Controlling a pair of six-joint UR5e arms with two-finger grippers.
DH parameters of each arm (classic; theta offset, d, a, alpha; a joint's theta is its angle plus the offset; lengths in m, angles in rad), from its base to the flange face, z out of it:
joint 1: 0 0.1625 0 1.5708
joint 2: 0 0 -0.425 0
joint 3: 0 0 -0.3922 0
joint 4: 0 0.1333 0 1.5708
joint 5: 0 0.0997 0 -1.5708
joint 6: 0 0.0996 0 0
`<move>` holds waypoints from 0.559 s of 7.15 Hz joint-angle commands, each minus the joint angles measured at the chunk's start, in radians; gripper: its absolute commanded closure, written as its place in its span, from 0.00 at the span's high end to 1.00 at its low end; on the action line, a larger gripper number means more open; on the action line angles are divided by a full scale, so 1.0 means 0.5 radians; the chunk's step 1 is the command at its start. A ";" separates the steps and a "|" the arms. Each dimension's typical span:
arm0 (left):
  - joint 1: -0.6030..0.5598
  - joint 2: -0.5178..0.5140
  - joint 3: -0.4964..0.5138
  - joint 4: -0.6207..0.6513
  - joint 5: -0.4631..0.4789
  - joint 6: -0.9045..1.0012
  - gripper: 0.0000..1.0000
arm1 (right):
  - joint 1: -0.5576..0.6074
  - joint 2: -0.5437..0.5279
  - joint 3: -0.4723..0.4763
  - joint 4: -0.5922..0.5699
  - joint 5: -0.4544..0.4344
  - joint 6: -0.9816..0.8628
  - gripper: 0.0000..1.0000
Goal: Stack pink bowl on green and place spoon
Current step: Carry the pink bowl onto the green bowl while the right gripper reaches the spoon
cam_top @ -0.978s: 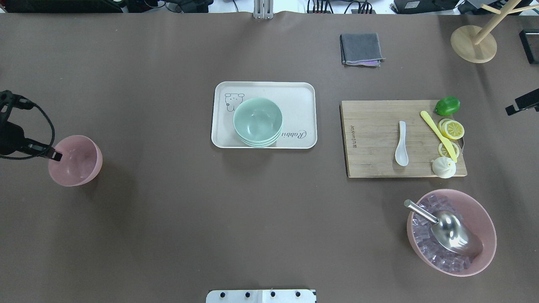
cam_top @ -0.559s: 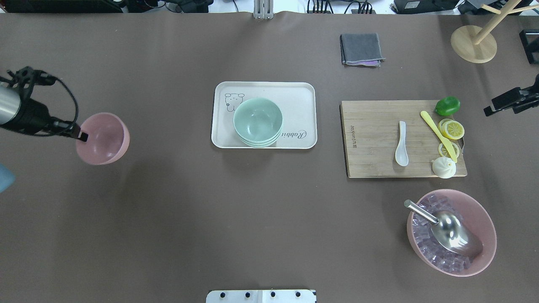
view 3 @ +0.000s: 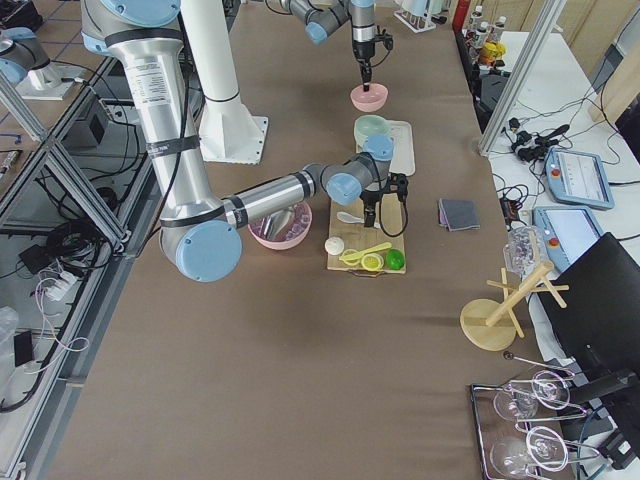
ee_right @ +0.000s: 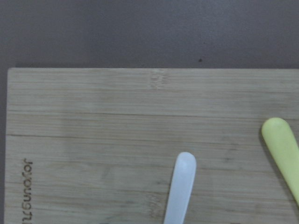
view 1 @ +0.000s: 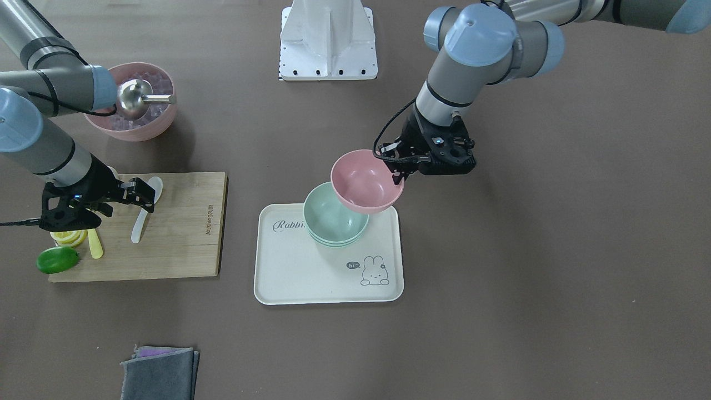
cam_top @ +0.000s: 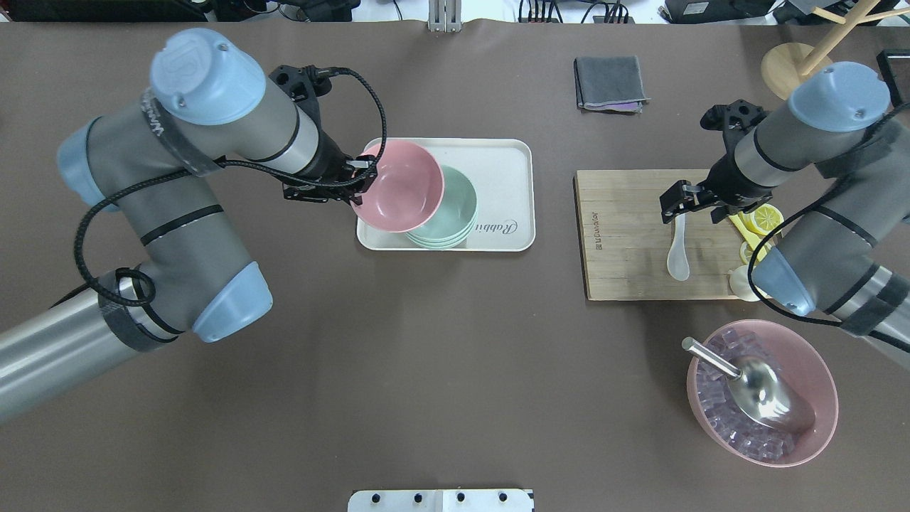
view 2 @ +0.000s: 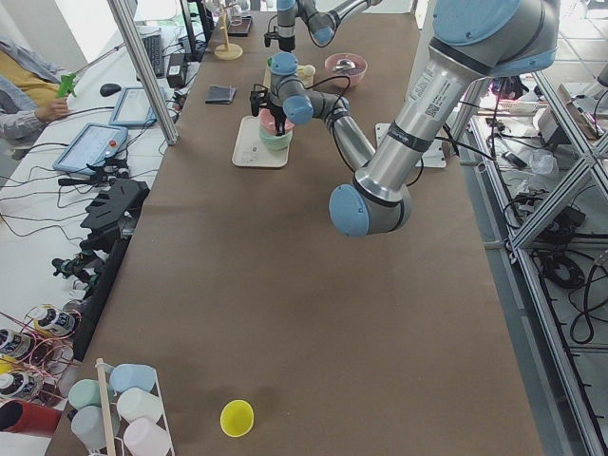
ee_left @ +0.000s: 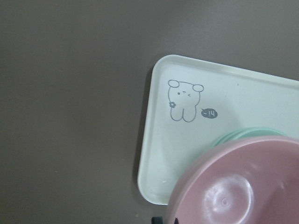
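My left gripper is shut on the near rim of the pink bowl and holds it tilted above the white tray. The bowl partly overlaps the stack of green bowls and sits to their left. The front view shows the pink bowl raised over the green bowls. The left wrist view shows the pink bowl above the green rim. My right gripper is open just above the handle of the white spoon, which lies on the cutting board.
A yellow knife and lemon slices, a white bun and a lime sit at the board's right end. A large pink bowl of ice with a metal scoop stands near right. A grey cloth and a wooden stand are at the back.
My left arm has carried the pink bowl from the table's left side to over the tray and green bowls. My right arm has moved in over the spoon handle.
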 commanded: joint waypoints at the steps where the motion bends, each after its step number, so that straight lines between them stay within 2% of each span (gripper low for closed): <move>1: 0.100 -0.107 0.050 0.011 0.098 -0.128 0.00 | -0.028 0.073 -0.083 0.000 -0.037 0.045 0.75; 3: 0.134 -0.111 0.083 0.008 0.129 -0.135 0.00 | -0.025 0.043 -0.079 -0.003 -0.047 0.048 0.65; 4: 0.134 -0.132 0.092 0.011 0.129 -0.141 0.00 | -0.025 0.021 -0.092 0.000 -0.047 0.045 0.64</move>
